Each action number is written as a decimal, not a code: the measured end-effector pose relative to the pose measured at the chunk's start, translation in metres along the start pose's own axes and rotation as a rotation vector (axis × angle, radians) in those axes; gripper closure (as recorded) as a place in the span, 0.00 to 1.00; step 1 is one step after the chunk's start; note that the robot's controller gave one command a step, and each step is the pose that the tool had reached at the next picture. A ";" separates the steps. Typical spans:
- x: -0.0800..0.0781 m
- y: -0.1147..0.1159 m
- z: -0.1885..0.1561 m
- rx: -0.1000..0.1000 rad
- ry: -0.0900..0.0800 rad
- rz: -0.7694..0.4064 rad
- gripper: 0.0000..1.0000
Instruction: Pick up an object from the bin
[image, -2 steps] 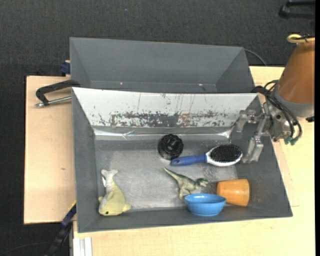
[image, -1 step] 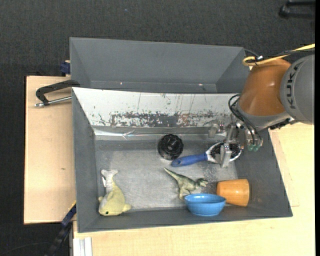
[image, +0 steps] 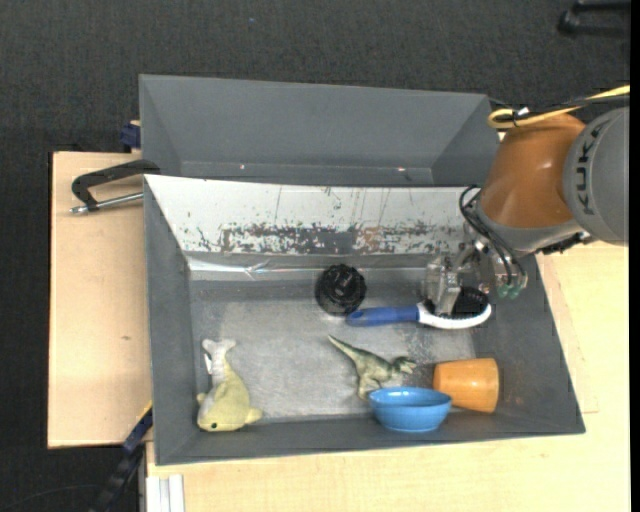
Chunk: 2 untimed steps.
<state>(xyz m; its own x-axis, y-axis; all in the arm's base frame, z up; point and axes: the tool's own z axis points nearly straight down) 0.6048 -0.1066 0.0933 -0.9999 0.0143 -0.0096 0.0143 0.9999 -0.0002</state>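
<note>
My gripper (image: 452, 296) hangs low at the right back of the bin, directly over the white bristle head of a brush (image: 415, 316) with a blue handle that points left. Its fingers reach down to the brush head, and how far apart they stand is hidden by the gripper body. An orange cup (image: 468, 385) lies on its side just in front of it. A black round knob-like thing (image: 340, 287) sits just behind the left end of the brush handle.
A green toy dinosaur (image: 375, 367) and a blue bowl (image: 411, 409) lie at the front, left of the cup. A yellow plush whale with a white tail (image: 224, 393) rests in the front left corner. The arm's orange cover hangs over the right wall.
</note>
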 end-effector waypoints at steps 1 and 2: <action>0.000 0.000 0.000 -0.001 0.000 0.000 0.00; 0.014 0.026 0.018 0.005 0.000 0.248 0.00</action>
<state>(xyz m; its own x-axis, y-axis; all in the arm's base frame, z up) 0.5916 -0.0804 0.0752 -0.9658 0.2591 -0.0099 0.2592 0.9658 -0.0026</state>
